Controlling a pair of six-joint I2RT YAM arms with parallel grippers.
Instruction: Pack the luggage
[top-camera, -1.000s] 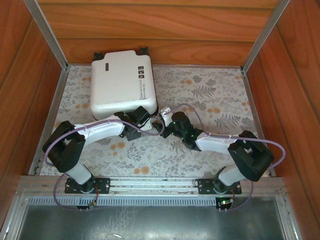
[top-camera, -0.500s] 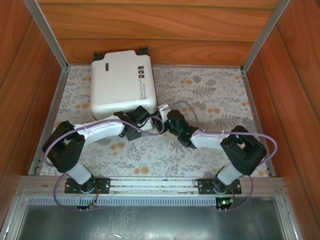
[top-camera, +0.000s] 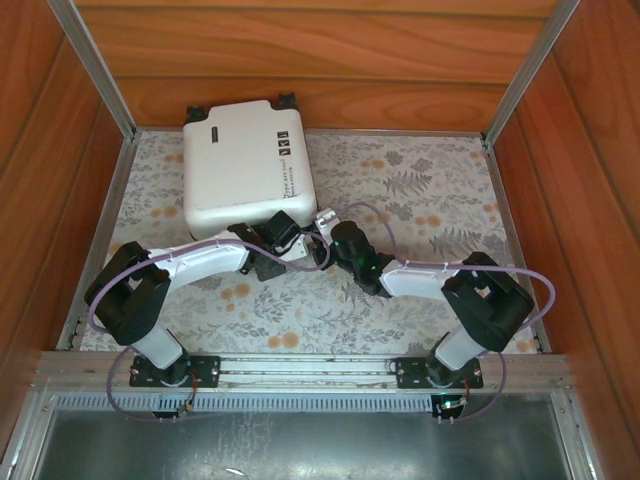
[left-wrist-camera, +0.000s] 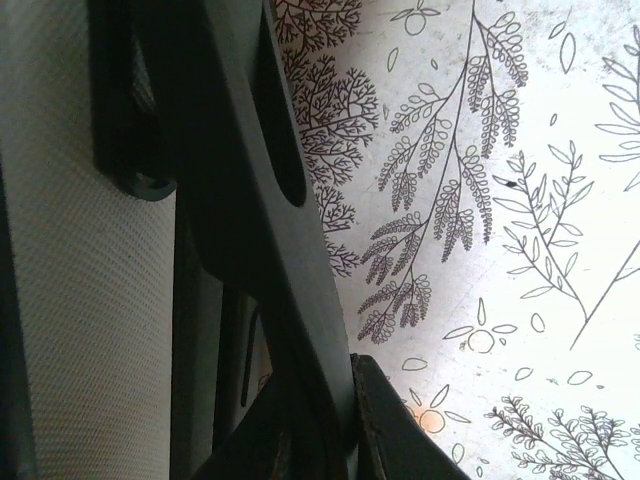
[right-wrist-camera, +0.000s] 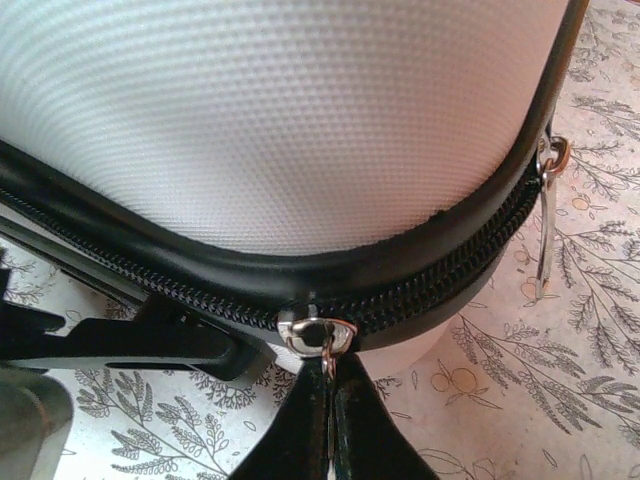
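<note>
The luggage (top-camera: 245, 165) is lying lid-down at 11 o'clock on the table (top-camera: 430, 200). The right gripper (right-wrist-camera: 330, 390) is pinching the zipper pull (right-wrist-camera: 325, 345) at its 5 o'clock corner, so zipping seems unfinished. The left gripper (top-camera: 293, 228) is sitting against the near edge; I cannot tell how wide it is standing.

right claw (right-wrist-camera: 330, 390) pinched closed; left claw (top-camera: 288, 233) alongside; both arms reaching inward

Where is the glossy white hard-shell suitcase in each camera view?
Top external: glossy white hard-shell suitcase at back left.
Left wrist: its textured shell along the left edge.
Right wrist: upper half, silver zipper pull pinched by the right tool.
Shared landmark: floral-patterned table cover.
</note>
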